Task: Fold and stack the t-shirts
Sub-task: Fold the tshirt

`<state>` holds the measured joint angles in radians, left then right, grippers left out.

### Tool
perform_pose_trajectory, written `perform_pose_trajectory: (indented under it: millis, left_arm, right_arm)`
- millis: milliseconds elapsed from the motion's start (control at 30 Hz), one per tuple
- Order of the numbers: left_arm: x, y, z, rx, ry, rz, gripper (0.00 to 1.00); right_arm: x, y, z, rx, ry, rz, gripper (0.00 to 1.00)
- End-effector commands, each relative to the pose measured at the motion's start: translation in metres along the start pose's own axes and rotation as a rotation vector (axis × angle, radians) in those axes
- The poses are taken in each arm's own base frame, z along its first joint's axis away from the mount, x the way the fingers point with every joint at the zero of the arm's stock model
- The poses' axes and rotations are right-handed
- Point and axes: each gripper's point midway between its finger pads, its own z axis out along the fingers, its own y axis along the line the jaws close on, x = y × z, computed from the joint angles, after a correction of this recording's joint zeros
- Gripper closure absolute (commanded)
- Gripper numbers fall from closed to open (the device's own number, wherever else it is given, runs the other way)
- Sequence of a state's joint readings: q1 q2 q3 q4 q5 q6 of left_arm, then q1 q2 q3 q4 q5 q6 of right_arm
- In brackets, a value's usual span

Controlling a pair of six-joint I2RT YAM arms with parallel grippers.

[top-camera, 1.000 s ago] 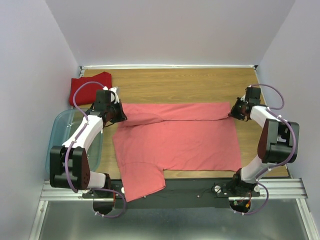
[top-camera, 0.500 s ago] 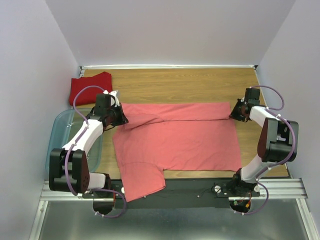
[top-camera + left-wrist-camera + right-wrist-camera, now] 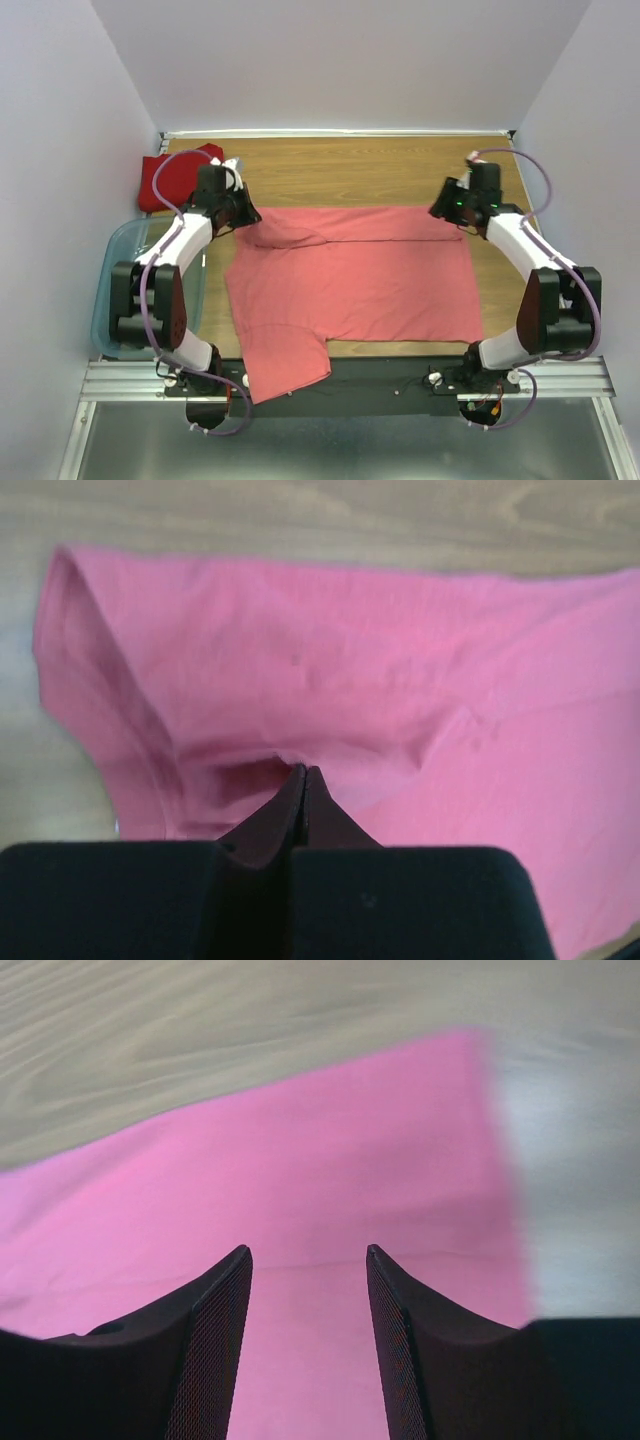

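A salmon-pink t-shirt (image 3: 350, 285) lies spread on the wooden table, its far edge folded over into a strip. My left gripper (image 3: 247, 213) is at the strip's left end, shut on a pinch of that pink cloth (image 3: 300, 680), which bunches around the closed tips (image 3: 303, 771). At the strip's right end my right gripper (image 3: 443, 208) hovers open over the shirt's far right corner; its two fingers (image 3: 215, 1310) stand apart with flat pink cloth (image 3: 320, 1160) below and nothing between them. The deep red t-shirt (image 3: 168, 180) lies folded at the back left.
A clear bluish plastic bin (image 3: 115, 270) stands at the left edge beside the left arm. Bare wood (image 3: 360, 170) stretches behind the pink shirt to the back wall. The shirt's lower left sleeve (image 3: 285, 370) hangs over the table's near edge.
The right gripper has opened, let go of the shirt's far right corner and moved back and left. The left gripper has shifted toward the back, still pinching the cloth.
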<state>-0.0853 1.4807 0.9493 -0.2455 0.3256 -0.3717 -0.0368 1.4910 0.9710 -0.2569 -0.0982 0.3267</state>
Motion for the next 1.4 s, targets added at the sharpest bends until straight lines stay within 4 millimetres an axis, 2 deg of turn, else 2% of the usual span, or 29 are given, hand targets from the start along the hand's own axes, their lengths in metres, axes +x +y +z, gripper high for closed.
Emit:
perform_pose_trajectory:
  millis: [0, 33, 67, 100, 133, 200, 233, 267, 300, 333, 367, 400, 500, 533, 567, 667, 733, 867, 900, 933, 1067, 1200, 1367]
  left_arm:
    - [-0.046, -0.009, 0.025, 0.022, -0.064, 0.021, 1.0]
    - [-0.052, -0.011, 0.03, 0.025, -0.067, 0.025, 1.0]
    - [-0.051, -0.006, 0.044, 0.012, -0.045, 0.02, 1.0]
    - [-0.067, -0.012, 0.048, 0.018, -0.07, 0.033, 1.0]
    - [-0.071, -0.012, 0.053, 0.014, -0.07, 0.035, 1.0]
    - [-0.082, -0.014, 0.069, 0.021, -0.068, 0.042, 1.0]
    - [-0.086, -0.014, 0.073, 0.019, -0.073, 0.046, 1.0]
    - [-0.091, -0.015, 0.082, 0.012, -0.074, 0.052, 1.0]
    - [-0.094, -0.013, 0.087, 0.008, -0.075, 0.052, 1.0]
    - [-0.095, -0.015, 0.093, 0.006, -0.073, 0.062, 1.0]
    - [-0.096, -0.015, 0.098, 0.004, -0.07, 0.064, 1.0]
    - [-0.097, -0.015, 0.108, 0.002, -0.065, 0.07, 1.0]
    - [-0.097, -0.009, 0.127, -0.02, -0.051, 0.077, 1.0]
    - [-0.097, -0.008, 0.13, -0.028, -0.047, 0.081, 1.0]
    - [-0.096, -0.004, 0.136, -0.041, -0.043, 0.084, 1.0]
    - [-0.092, 0.0, 0.145, -0.051, -0.028, 0.092, 1.0]
    - [-0.089, 0.001, 0.148, -0.06, -0.021, 0.096, 1.0]
    - [-0.085, 0.002, 0.153, -0.066, -0.011, 0.103, 1.0]
    - [-0.083, 0.002, 0.154, -0.066, -0.006, 0.104, 1.0]
    - [-0.083, 0.003, 0.154, -0.071, -0.004, 0.103, 1.0]
    - [-0.081, 0.003, 0.154, -0.072, 0.001, 0.108, 1.0]
    - [-0.083, -0.001, 0.153, -0.066, -0.005, 0.113, 1.0]
    - [-0.082, -0.001, 0.152, -0.066, -0.001, 0.116, 1.0]
  right_arm:
    - [0.003, 0.078, -0.009, -0.158, -0.017, -0.19, 0.43]
    - [0.012, 0.102, -0.011, -0.212, -0.009, -0.237, 0.43]
    - [0.013, 0.118, -0.008, -0.248, -0.018, -0.274, 0.43]
    - [0.018, 0.131, -0.008, -0.282, -0.016, -0.302, 0.43]
    - [0.029, 0.153, -0.009, -0.331, -0.006, -0.349, 0.44]
    - [0.043, 0.174, -0.001, -0.379, 0.01, -0.422, 0.44]
    - [0.045, 0.192, -0.003, -0.427, 0.005, -0.459, 0.44]
    - [0.057, 0.216, 0.0, -0.479, 0.016, -0.529, 0.44]
    - [0.064, 0.224, -0.003, -0.5, 0.016, -0.562, 0.44]
    - [0.079, 0.247, -0.001, -0.549, 0.036, -0.614, 0.44]
    - [0.087, 0.258, 0.001, -0.571, 0.044, -0.649, 0.44]
    - [0.1, 0.277, 0.004, -0.606, 0.052, -0.702, 0.44]
    - [0.115, 0.303, 0.009, -0.654, 0.054, -0.771, 0.45]
    - [0.127, 0.308, 0.016, -0.666, 0.078, -0.786, 0.46]
    - [0.128, 0.324, 0.012, -0.703, 0.055, -0.826, 0.46]
    - [0.148, 0.348, 0.016, -0.767, 0.063, -0.873, 0.46]
    - [0.161, 0.36, 0.016, -0.79, 0.064, -0.905, 0.46]
    - [0.172, 0.378, 0.027, -0.815, 0.059, -0.934, 0.46]
    - [0.181, 0.377, 0.036, -0.812, 0.081, -0.935, 0.47]
    - [0.177, 0.385, 0.037, -0.819, 0.065, -0.933, 0.47]
    - [0.185, 0.384, 0.051, -0.8, 0.081, -0.934, 0.49]
    - [0.186, 0.373, 0.065, -0.736, 0.075, -0.952, 0.51]
    - [0.171, 0.364, 0.072, -0.641, 0.024, -0.972, 0.51]
